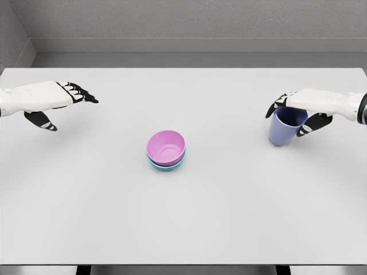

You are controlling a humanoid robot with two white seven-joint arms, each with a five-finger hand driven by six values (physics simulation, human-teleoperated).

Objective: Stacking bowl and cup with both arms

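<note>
Across most of the view stretches a pale grey table [183, 229], with a grey wall behind it. Near its middle sit two bowls already nested: a pink bowl [166, 146] on top of a teal bowl [167, 166], of which only a thin rim and lower edge show beneath. The pair leans slightly, the pink one tipped a little toward the camera.

Over at the right, the right hand [298, 114] has its fingers wrapped around a blue-violet cup [285, 127], gripping it near the rim from above and behind. The cup is tilted, and whether its base touches the table or hangs just above it I cannot tell. It is well apart from the bowls.

At the far left, the left hand [54, 100] hovers above the table with fingers stretched out and relaxed, holding nothing, also well apart from the bowls.

Judging by looks, the cup is a light, stiff plastic piece, smooth and likely a bit slippery, not fragile. A hold around the upper wall suits it, since that leaves the base free to go down into the pink bowl. The nested bowls look light enough to slide or rock if bumped, so the left hand might steady them by the rim.
</note>
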